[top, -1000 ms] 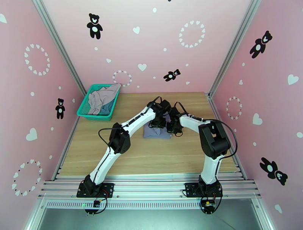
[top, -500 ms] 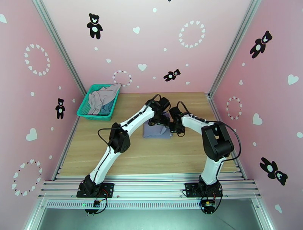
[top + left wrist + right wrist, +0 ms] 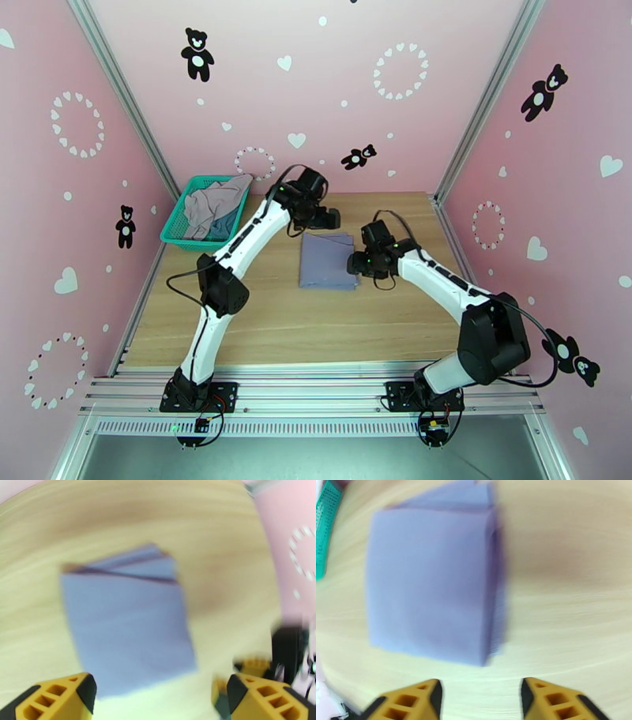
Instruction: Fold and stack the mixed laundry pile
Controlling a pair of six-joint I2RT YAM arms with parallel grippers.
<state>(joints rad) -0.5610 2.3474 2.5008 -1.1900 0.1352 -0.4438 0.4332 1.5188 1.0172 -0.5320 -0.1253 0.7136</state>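
Folded lavender garment [image 3: 430, 582], tool [image 3: 480, 691] spread, table [image 3: 568, 578]

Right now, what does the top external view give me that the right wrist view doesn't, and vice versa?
Top external adds: the left end effector near the far edge of the folded garment, and loose garments heaped in the green basket.
Right wrist adds: a blurred close-up of the folded garment's layered edges, with the right end effector open and nothing between its fingers.
Both share: the folded garment lying flat on the table, and at least a corner of the basket.
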